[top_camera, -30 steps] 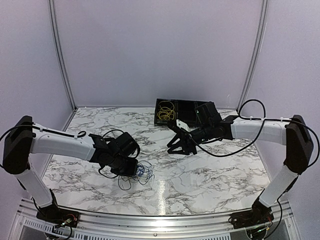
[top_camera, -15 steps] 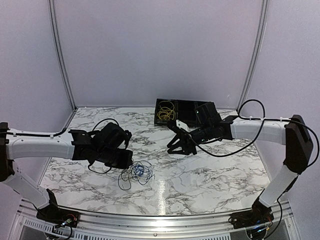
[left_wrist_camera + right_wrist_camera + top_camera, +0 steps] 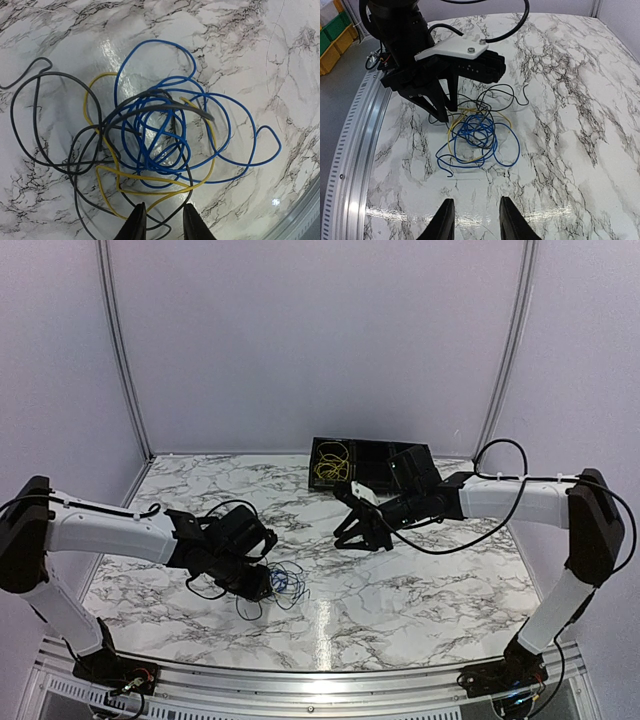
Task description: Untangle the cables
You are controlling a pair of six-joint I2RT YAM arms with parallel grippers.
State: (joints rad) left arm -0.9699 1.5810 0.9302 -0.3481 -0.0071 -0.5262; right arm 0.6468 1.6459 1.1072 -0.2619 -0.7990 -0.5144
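A tangle of cables (image 3: 285,583) lies on the marble table near the front left. In the left wrist view the blue cable (image 3: 145,150), a yellow cable (image 3: 150,177) and the black cable (image 3: 60,74) loop through one another. My left gripper (image 3: 164,227) is open right at the tangle's near edge, with yellow and black strands between its fingertips. It also shows in the top view (image 3: 262,583). My right gripper (image 3: 362,536) is open and empty, hovering mid-table, well apart from the tangle (image 3: 477,132).
A black tray (image 3: 385,452) stands at the back of the table with a coil of yellow wire (image 3: 330,466) in its left compartment. The table's metal front rail (image 3: 355,150) runs close to the tangle.
My left arm pulled back to the left off the tangle, then came back to its left edge. The tangle stayed where it was. The right arm barely moved.
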